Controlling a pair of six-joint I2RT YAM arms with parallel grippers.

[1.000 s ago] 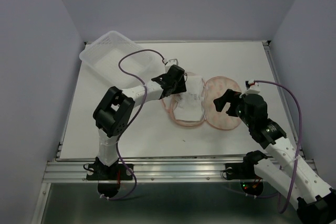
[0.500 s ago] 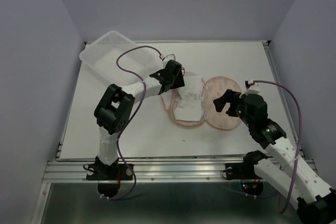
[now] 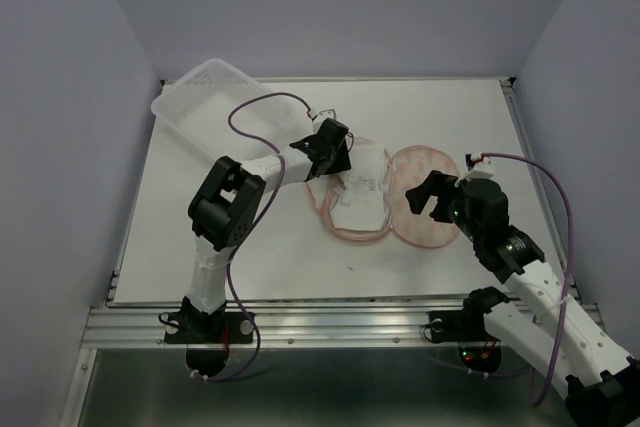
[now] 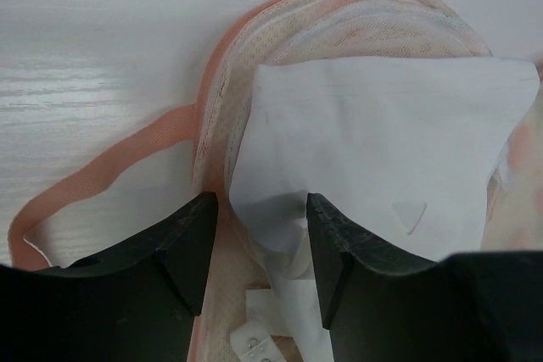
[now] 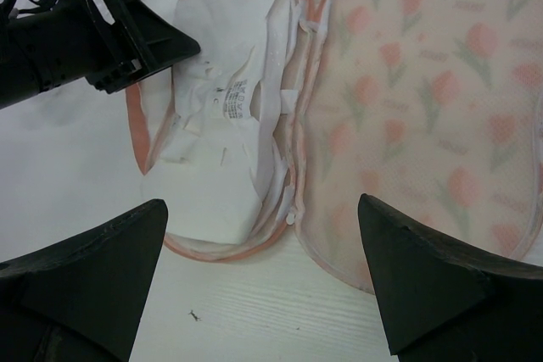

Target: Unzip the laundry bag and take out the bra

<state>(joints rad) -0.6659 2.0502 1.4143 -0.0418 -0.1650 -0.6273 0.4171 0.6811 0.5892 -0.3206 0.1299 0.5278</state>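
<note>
One unzipped laundry bag (image 5: 424, 108) cradles the bra (image 5: 225, 116); left pincer (image 4: 261, 205) open astride its edge, right pincer (image 5: 263, 203) open.

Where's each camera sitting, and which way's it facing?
Top external: high behind the robot, looking down at the table; left arm, right arm show.
Left wrist: wrist-mounted, looking down through the left tool at the bra.
Right wrist: wrist-mounted, looking down at the open laundry bag; right tool frames it.
Both wrist views share the bra.

A white plastic basket (image 3: 205, 97) sits at the white table's (image 3: 250, 257) far-left corner.
</note>
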